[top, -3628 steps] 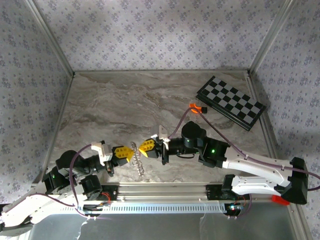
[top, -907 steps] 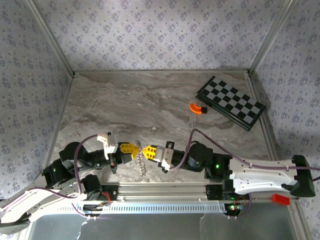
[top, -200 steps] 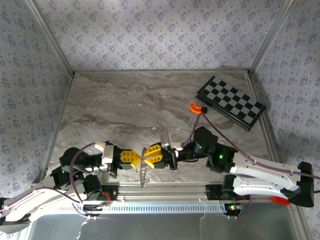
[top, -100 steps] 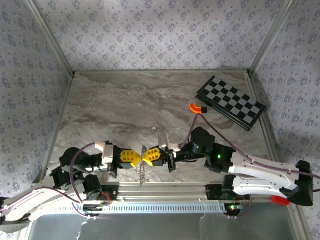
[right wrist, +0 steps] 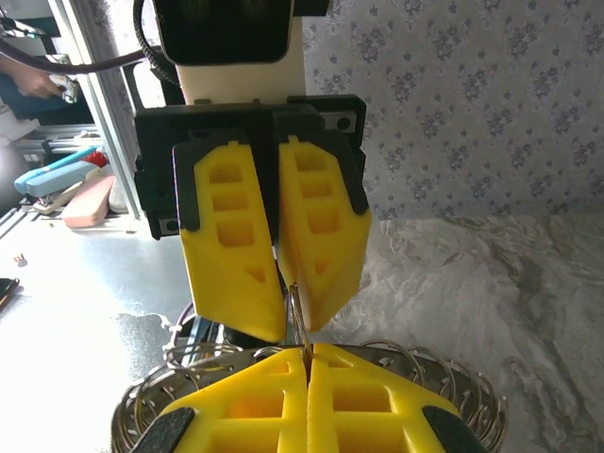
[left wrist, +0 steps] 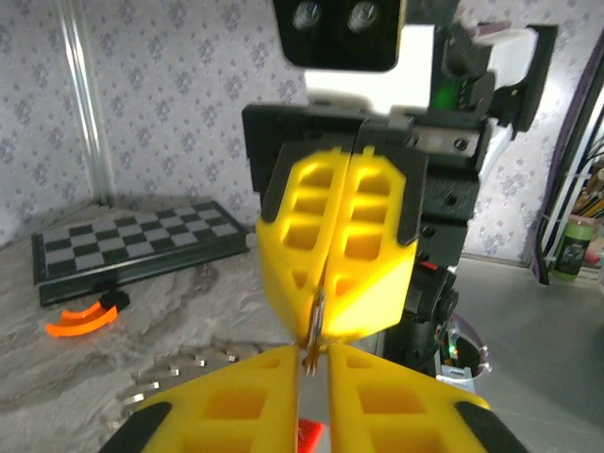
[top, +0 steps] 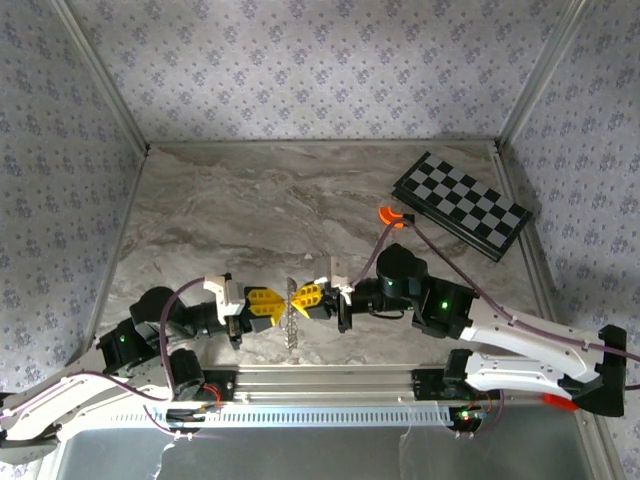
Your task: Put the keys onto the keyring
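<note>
The keyring [top: 291, 325], a silvery ring fringed with small wire loops, hangs on edge between my two grippers near the front of the table. My right gripper [top: 296, 298] comes from the right and is shut on the ring's thin wire. In the right wrist view its yellow fingertips [right wrist: 308, 357] pinch the wire, with the fringe [right wrist: 444, 377] spread below. My left gripper [top: 278, 303] faces it tip to tip. Its jaws [left wrist: 314, 363] stand slightly apart around the wire. Low in that gap shows the red head of the key [left wrist: 311, 436].
A black-and-white chequered board [top: 462, 203] lies at the back right, with an orange curved piece [top: 393, 216] beside its near corner. The metal rail [top: 320, 385] with the arm bases runs just in front of the grippers. Patterned walls enclose the table.
The right gripper has closed on the ring wire, and the left gripper's jaws have parted a little. Both grippers and the ring have shifted slightly away from the rail.
</note>
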`<state>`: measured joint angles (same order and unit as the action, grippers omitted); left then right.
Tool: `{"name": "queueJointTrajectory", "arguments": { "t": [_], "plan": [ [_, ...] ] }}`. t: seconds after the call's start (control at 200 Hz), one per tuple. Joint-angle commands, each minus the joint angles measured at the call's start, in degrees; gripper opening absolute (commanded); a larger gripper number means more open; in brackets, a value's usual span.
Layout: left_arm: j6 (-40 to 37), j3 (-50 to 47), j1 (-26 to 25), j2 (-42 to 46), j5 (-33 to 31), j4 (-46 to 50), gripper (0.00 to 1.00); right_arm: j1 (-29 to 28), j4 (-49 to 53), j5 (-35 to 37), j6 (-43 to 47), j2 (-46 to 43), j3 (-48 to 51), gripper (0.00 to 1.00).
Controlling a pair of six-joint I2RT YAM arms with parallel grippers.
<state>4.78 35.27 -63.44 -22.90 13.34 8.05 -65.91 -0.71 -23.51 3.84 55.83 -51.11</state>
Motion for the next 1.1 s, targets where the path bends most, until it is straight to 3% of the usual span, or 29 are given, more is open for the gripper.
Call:
{"name": "queueJointTrajectory", "arguments": {
  "t": [0.0,0.185,0.535,0.855,1.094],
  "plan": [
    [-0.74,2.97,-0.37,-1.05,-3.17,4.34,0.19,0.54,3.71,0.40,2.37,0.41,-3.50,0.00],
    [-0.19,4.86,-0.41,-1.63,-6.83,8.33,0.29,1.72,10.93,1.26,5.46,1.70,-6.54,0.00],
    [-0.73,8.66,-0.35,-4.82,-8.69,15.58,0.36,4.02,21.90,0.76,12.25,4.80,-11.70,0.00],
    [-2.51,9.76,-0.38,-9.06,-7.98,14.45,0.36,3.88,26.98,0.46,13.86,7.09,-14.93,0.00],
    [-2.84,9.74,-0.37,-10.86,-7.11,11.94,0.30,1.65,27.29,3.09,16.65,6.92,-14.29,0.00]
  ]
}}
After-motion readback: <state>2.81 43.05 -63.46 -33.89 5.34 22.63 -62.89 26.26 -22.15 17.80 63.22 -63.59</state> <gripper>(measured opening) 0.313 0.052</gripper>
